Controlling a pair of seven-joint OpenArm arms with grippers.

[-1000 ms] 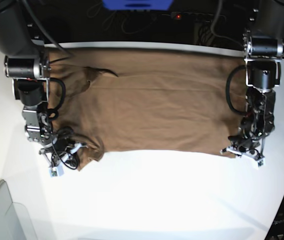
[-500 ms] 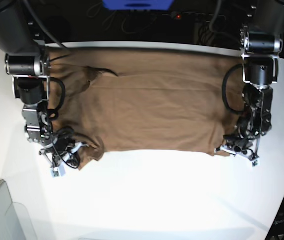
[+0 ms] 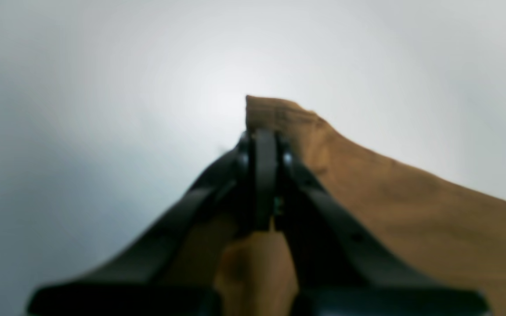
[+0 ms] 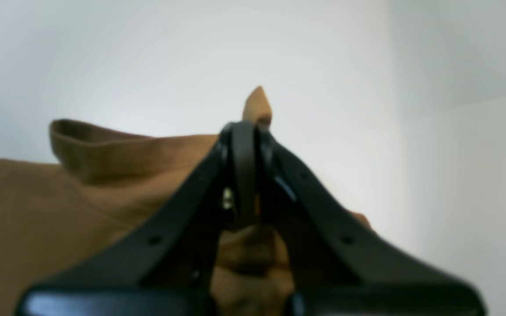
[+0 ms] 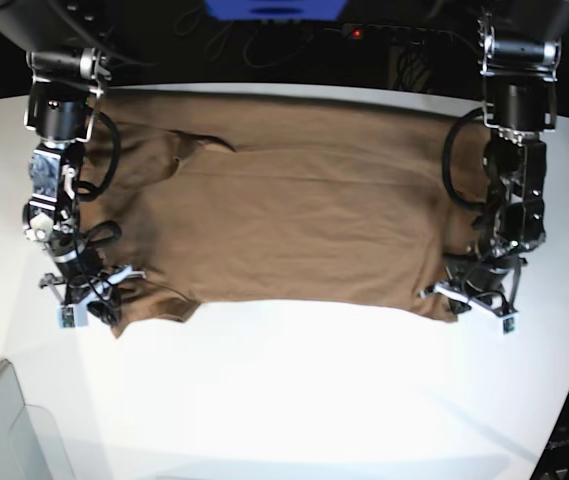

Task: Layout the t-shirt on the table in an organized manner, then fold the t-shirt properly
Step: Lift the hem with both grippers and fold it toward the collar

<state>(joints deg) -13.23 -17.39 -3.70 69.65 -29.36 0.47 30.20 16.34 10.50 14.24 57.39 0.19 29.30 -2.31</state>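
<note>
Right gripper [image 5: 92, 300]: clamped on the near sleeve-side corner of your t-shirt [image 5: 294, 215] | T-shirt: spread flat across the far half of the table [image 5: 314, 390], near edge pinched at both ends, likely so you can fold it | Left gripper [image 5: 464, 298]: clamped on the near hem corner.

T-shirt [image 5: 304, 215] flat across table [image 5: 304, 400] — bin corner [image 5: 4, 430] at near left
</note>
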